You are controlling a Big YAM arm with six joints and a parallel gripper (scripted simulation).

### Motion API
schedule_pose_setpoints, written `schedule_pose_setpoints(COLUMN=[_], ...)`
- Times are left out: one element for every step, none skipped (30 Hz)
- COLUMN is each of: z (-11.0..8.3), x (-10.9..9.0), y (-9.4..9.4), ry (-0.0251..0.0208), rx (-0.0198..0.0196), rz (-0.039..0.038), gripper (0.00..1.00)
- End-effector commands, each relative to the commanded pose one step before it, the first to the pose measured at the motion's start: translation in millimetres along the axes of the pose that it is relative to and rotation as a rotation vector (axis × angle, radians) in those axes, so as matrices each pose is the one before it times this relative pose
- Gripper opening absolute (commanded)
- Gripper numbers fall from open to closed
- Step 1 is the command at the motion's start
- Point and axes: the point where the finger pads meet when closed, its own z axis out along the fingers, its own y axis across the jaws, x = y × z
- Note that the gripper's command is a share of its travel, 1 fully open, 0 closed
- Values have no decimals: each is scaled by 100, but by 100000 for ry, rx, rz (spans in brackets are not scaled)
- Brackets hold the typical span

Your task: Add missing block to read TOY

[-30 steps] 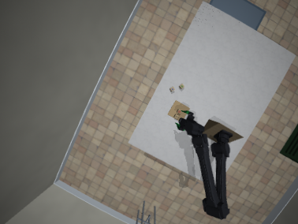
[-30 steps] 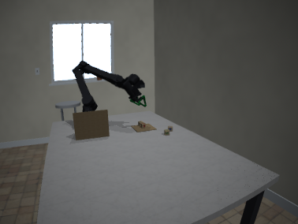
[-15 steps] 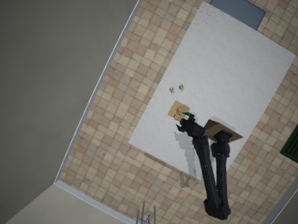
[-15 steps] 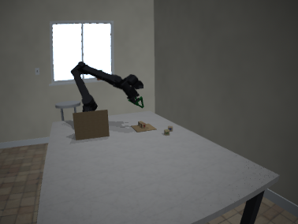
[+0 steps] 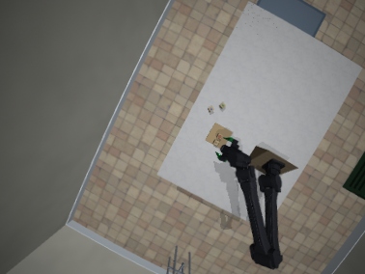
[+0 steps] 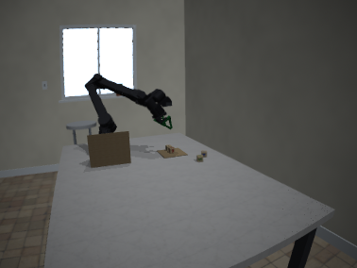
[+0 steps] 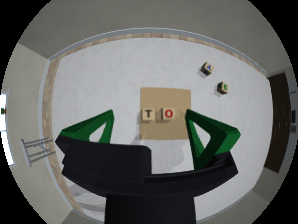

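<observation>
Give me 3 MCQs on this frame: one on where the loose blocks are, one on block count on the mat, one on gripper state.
1. Where do the two loose blocks lie?
A. on the mat
B. on the table, off the mat
C. on the cardboard panel

2. How many blocks are on the mat?
A. one
B. two
C. three

3. What is the gripper doing?
A. open, holding nothing
B. shut on a block
C. shut, empty

Answers: 1 B, the wrist view shows both on the white table, apart from the mat's far right corner. 2 B, only the T block and the O block sit there, side by side. 3 A, the green fingers stand wide apart above the mat with nothing between them.
</observation>
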Motion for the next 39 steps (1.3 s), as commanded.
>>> schedule_pose_setpoints(z=[115, 0, 0, 0, 0, 0, 0, 0, 0, 0, 0, 0, 0, 0, 0, 0, 0, 0, 0, 0, 0, 0, 0, 0, 0, 0, 103, -407, -319, 30, 24, 13, 5, 1, 0, 0, 0, 121, 0], x=[-883, 0, 0, 0, 0, 0, 0, 0, 0, 0, 0, 0, 0, 0, 0, 0, 0, 0, 0, 0, 0, 0, 0, 0, 0, 0, -27, -1051, -1205, 34, 68, 89, 80, 44, 8, 0, 0, -304, 0], y=[898, 0, 0, 0, 0, 0, 0, 0, 0, 0, 0, 0, 0, 0, 0, 0, 0, 0, 0, 0, 0, 0, 0, 0, 0, 0, -179, -775, -756, -973, -1077, -974, -695, -337, -60, 0, 0, 1036, 0], ry=[-206, 0, 0, 0, 0, 0, 0, 0, 0, 0, 0, 0, 0, 0, 0, 0, 0, 0, 0, 0, 0, 0, 0, 0, 0, 0, 208, -2290, -2486, 44, 18, -14, -28, -19, -4, 0, 0, -22, 0], rx=[-1141, 0, 0, 0, 0, 0, 0, 0, 0, 0, 0, 0, 0, 0, 0, 0, 0, 0, 0, 0, 0, 0, 0, 0, 0, 0, -8, 680, 390, 143, 119, 73, 33, 10, 1, 0, 0, -905, 0], rz=[-1174, 0, 0, 0, 0, 0, 0, 0, 0, 0, 0, 0, 0, 0, 0, 0, 0, 0, 0, 0, 0, 0, 0, 0, 0, 0, -309, -1773, -1775, -41, -33, -18, -7, -2, 0, 0, 0, -2895, 0], gripper=[100, 100, 100, 100, 100, 100, 100, 100, 100, 100, 100, 100, 100, 100, 100, 100, 100, 100, 100, 100, 100, 100, 100, 100, 100, 100, 100, 100, 100, 100, 100, 100, 100, 100, 100, 100, 100, 100, 100])
